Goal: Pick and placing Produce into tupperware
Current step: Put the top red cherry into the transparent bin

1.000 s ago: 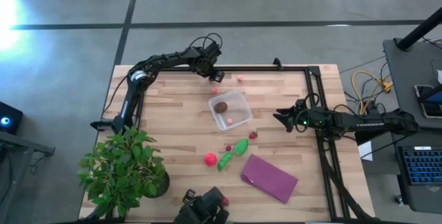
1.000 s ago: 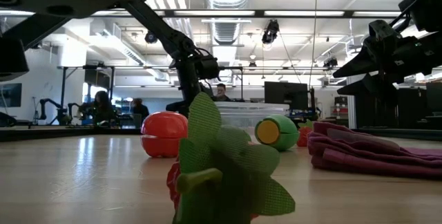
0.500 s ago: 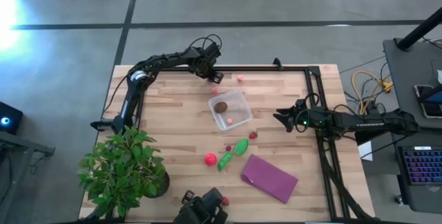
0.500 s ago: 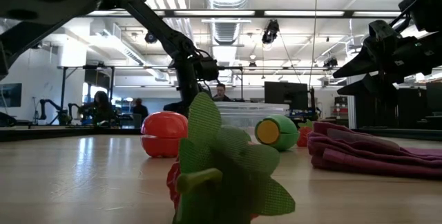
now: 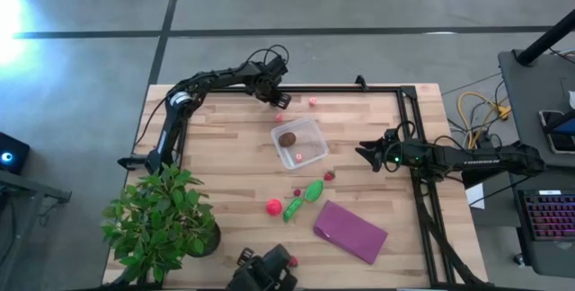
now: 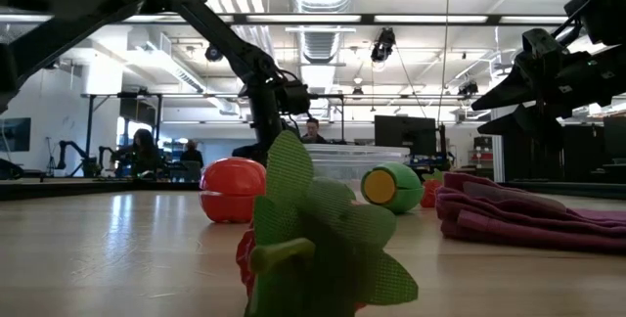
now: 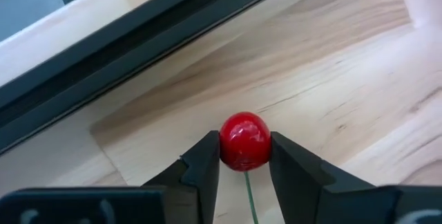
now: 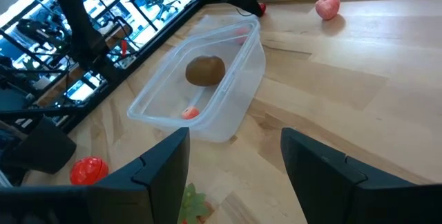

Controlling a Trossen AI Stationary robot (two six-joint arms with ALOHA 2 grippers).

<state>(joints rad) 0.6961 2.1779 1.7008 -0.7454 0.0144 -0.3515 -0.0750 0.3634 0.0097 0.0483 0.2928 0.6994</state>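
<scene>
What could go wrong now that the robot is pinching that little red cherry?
The left gripper is shut on the small red cherry, pinching only its round, shiny sides, so it might squirt out when lifted. Its thin stem hangs between the fingers and could snag. The tupperware is small, already holds a brown ball, and sits apart from the cherry, so a drop might miss or bounce out.

The wooden table carries a clear box, a potted plant and a purple cloth. Near the cloth lie a red ball and two green pods. A small pink piece lies near the far edge.
</scene>
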